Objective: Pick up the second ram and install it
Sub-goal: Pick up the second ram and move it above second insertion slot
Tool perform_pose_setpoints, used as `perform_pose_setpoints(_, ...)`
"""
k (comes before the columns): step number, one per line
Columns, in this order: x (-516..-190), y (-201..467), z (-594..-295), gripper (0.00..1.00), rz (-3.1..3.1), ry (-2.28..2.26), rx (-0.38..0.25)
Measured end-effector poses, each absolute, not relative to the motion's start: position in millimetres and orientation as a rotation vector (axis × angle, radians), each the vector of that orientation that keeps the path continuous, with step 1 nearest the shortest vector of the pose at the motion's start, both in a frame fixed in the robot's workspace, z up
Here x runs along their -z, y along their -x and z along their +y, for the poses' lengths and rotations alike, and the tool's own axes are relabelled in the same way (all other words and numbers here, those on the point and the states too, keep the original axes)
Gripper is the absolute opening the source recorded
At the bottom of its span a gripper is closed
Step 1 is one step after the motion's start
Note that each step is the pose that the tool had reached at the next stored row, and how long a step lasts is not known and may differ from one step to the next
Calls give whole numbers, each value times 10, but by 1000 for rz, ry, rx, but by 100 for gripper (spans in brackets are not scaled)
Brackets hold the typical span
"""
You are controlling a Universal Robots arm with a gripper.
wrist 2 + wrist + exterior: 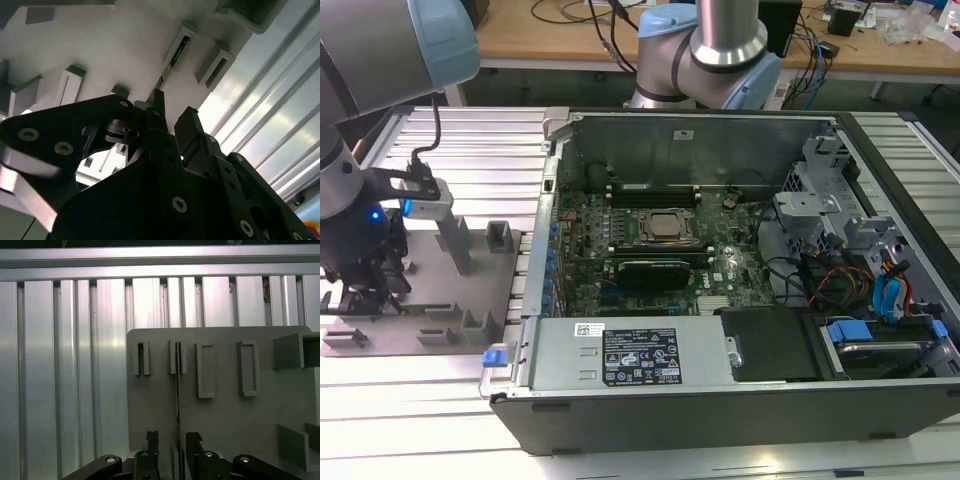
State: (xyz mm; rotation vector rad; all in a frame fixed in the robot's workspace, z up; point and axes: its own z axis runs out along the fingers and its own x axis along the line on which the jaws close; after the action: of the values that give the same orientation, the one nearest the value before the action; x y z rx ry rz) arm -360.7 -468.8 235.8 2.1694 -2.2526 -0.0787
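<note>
The arm is pointed down over the grey slotted fixture plate (225,415). The long, thin green second ram (177,390) is stood edgewise in a slot, straddled but not gripped by the parted black gripper (172,437).

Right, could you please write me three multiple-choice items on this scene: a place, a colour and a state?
1. Where is the gripper? A) inside the case B) over the plate C) over the desk
2. The plate's colour? A) red B) yellow C) grey
3. The ram: A) slotted in the plate B) in the motherboard C) lifted clear
1B, it hangs over the plate at the exterior view's left; 2C, grey in both wrist views; 3A, edge-on in its slot between the open gripper's fingers.
</note>
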Motion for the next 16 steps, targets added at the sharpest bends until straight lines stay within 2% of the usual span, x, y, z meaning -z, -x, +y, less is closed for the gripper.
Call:
perform_pose_setpoints(10,-2052,3702,-4642,34,-2253,-2174,84)
perform_pose_setpoints(15,-2029,3702,-4640,34,-2253,-2174,84)
perform_pose_setpoints(16,-2029,3702,-4639,26,-2253,-2174,84)
